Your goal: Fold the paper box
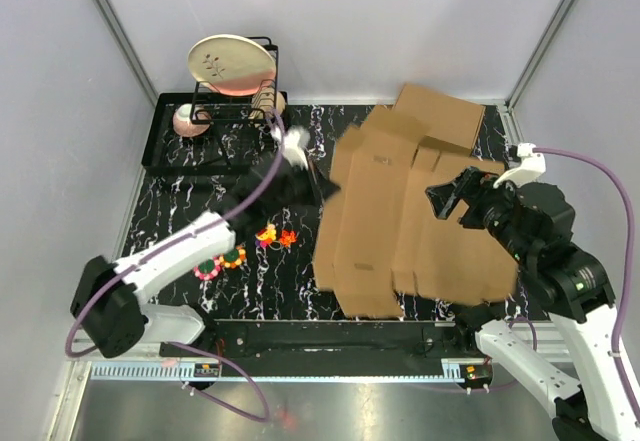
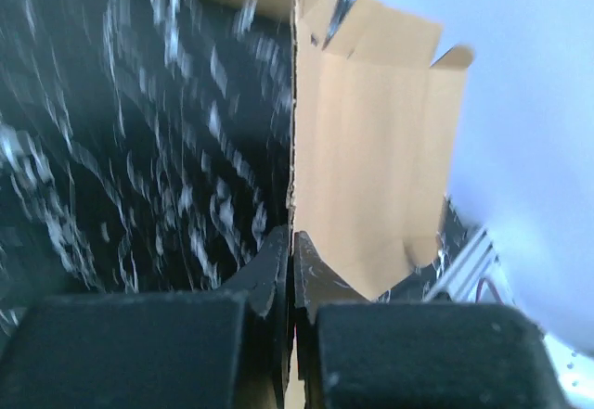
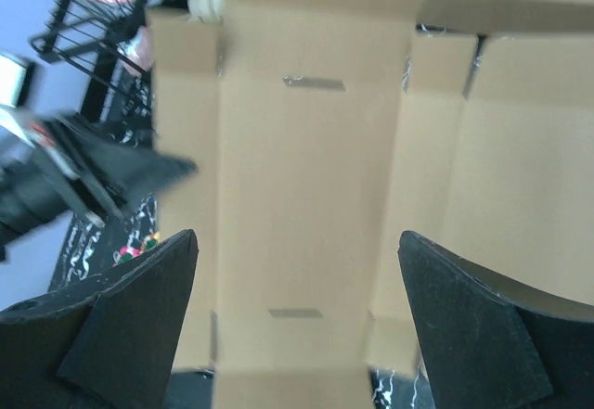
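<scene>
The paper box (image 1: 375, 226) is a large flat brown cardboard sheet with flaps and slots, lying across the middle and right of the black marbled table. My left gripper (image 1: 322, 187) is shut on the sheet's left edge. In the left wrist view the thin cardboard edge runs between the closed fingers (image 2: 290, 242), and the rest of the paper box (image 2: 371, 149) stretches away to the right. My right gripper (image 1: 447, 201) hovers open above the sheet's right part. Its wide-apart fingers (image 3: 297, 242) frame the middle panel of the paper box (image 3: 306, 149) with nothing between them.
A second piece of brown cardboard (image 1: 440, 111) lies at the back right, behind the sheet. A dish rack with a cream plate (image 1: 232, 64) and a pink bowl (image 1: 188, 119) stands on a black tray (image 1: 175, 156) at the back left. Small colourful toys (image 1: 266, 235) lie left of the sheet.
</scene>
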`<control>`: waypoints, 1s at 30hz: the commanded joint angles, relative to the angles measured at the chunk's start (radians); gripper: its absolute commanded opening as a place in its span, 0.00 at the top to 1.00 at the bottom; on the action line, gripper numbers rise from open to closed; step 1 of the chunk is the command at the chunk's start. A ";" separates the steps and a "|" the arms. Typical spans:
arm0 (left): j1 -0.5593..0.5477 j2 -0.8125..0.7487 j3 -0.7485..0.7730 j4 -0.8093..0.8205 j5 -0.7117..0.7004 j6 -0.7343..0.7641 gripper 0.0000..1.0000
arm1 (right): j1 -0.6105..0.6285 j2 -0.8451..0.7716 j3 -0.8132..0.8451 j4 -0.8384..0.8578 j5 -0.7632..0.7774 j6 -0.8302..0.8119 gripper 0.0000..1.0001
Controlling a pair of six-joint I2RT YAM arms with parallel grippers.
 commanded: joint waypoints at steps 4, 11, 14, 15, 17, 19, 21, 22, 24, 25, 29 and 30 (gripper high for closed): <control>0.099 -0.030 0.723 -0.537 0.075 0.476 1.00 | 0.002 -0.010 0.143 0.006 -0.025 -0.036 0.04; 0.110 0.025 1.039 -0.730 0.285 0.577 1.00 | 0.001 -0.018 0.238 -0.009 -0.066 -0.053 0.04; 0.110 -0.010 1.092 -0.761 0.429 0.590 1.00 | 0.002 -0.038 0.261 0.000 -0.069 -0.059 0.04; 0.110 -0.019 1.099 -0.755 0.465 0.580 1.00 | 0.002 -0.043 0.265 0.003 -0.066 -0.059 0.03; 0.110 -0.053 1.100 -0.737 0.564 0.570 1.00 | 0.002 -0.053 0.277 0.009 -0.053 -0.059 0.04; 0.110 -0.074 1.100 -0.721 0.612 0.550 1.00 | 0.002 -0.064 0.278 0.014 -0.037 -0.059 0.03; 0.119 -0.094 1.106 -0.694 0.640 0.528 1.00 | 0.002 -0.072 0.278 0.017 -0.011 -0.065 0.03; 0.127 -0.091 1.112 -0.692 0.644 0.525 1.00 | 0.004 -0.078 0.278 0.017 -0.001 -0.067 0.03; 0.162 -0.050 1.137 -0.707 0.643 0.513 1.00 | 0.002 -0.078 0.280 0.015 0.029 -0.077 0.03; 0.174 -0.024 1.146 -0.724 0.640 0.508 1.00 | 0.002 -0.078 0.280 0.011 0.039 -0.079 0.03; 0.191 0.206 1.191 -0.863 0.467 0.528 1.00 | 0.002 -0.073 0.257 0.000 0.079 -0.091 0.03; 0.191 0.249 1.203 -0.876 0.436 0.546 1.00 | 0.002 -0.075 0.248 0.002 0.084 -0.094 0.03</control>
